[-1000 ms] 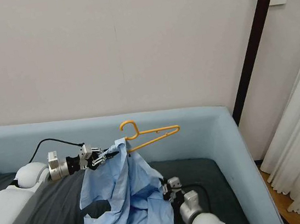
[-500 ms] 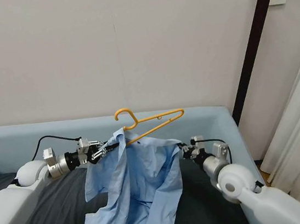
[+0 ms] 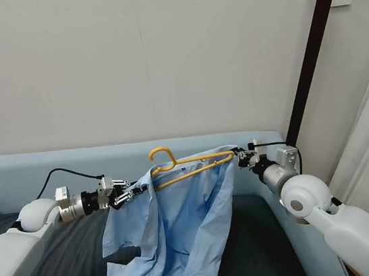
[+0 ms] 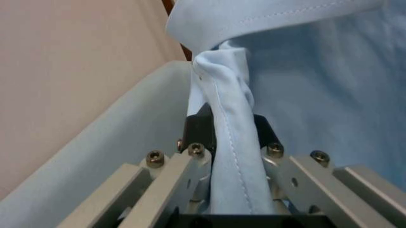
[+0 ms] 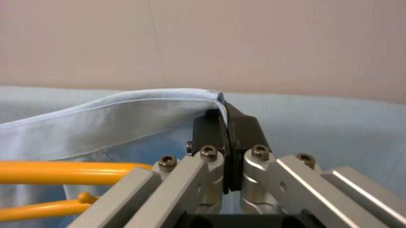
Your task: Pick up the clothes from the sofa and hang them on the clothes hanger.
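cloth (image 3: pixel 182 227) between left hand (image 3: pixel 135 189), right hand (image 3: pixel 239 156)

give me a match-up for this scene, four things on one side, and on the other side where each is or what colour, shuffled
Column one:
1 left hand
2 right hand
3 clothes hanger
4 shirt

Column two:
A orange
B shut on the shirt beside the hanger's hook
C light blue, draped down over the sofa
D shut on the shirt's edge at the hanger's far end

Pairs: 1-B, 2-D, 3-A, 4-C
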You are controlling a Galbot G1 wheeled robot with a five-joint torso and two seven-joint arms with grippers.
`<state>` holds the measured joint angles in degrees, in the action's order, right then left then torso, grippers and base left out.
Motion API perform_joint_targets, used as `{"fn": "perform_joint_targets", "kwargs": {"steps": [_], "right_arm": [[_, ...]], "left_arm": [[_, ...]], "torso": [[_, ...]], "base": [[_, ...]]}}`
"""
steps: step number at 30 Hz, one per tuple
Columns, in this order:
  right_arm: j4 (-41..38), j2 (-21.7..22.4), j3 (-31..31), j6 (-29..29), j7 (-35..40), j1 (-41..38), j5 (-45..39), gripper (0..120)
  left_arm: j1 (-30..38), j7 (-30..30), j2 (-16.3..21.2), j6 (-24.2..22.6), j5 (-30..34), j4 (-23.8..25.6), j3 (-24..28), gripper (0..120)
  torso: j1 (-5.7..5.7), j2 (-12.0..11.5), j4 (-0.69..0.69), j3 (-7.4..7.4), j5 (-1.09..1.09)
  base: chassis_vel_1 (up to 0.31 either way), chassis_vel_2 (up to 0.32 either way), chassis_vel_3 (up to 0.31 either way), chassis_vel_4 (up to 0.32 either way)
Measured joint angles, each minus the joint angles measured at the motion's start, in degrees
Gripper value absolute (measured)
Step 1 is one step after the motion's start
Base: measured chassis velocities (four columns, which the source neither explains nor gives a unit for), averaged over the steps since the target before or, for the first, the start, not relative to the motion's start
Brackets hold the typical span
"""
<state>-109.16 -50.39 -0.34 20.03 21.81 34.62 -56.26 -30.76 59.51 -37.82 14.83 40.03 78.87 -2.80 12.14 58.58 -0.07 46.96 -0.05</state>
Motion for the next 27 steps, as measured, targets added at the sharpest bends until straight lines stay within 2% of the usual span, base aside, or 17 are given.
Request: {"fn": "perform_joint_targets", "kwargs": {"steps": [4,12,23,27], "right_arm": [[-0.6,0.7,0.0,-1.1,-2.0,0.3,2.2,0],[-0.3,4.2,-0.2,-7.7,-13.5,3.4,15.8,0],[-0.4,6.6,0.8,-14.0,-21.6,3.1,16.0,0],[0.3,7.9,1.5,-18.4,-27.6,3.4,16.0,0]], "left_arm": [[-0.1,-0.6,0.2,-0.1,-0.8,0.1,-0.3,7],[-0.5,-2.3,1.7,-0.2,-1.7,0.5,-1.8,7],[-0.5,-2.9,3.6,-0.3,-1.8,0.4,-2.7,7],[-0.6,-3.5,4.2,-0.3,-1.7,0.6,-3.0,7]], "torso": [[0.00,0.0,-0.01,0.00,0.00],[0.00,0.0,-0.01,0.00,0.01],[0.00,0.0,0.00,0.00,0.00],[-0.01,0.0,0.00,-0.01,0.00]], "base": [[0.000,0.000,0.000,0.000],[0.000,0.000,0.000,0.000],[0.000,0.000,0.000,0.000],[0.000,0.000,0.000,0.000]]}}
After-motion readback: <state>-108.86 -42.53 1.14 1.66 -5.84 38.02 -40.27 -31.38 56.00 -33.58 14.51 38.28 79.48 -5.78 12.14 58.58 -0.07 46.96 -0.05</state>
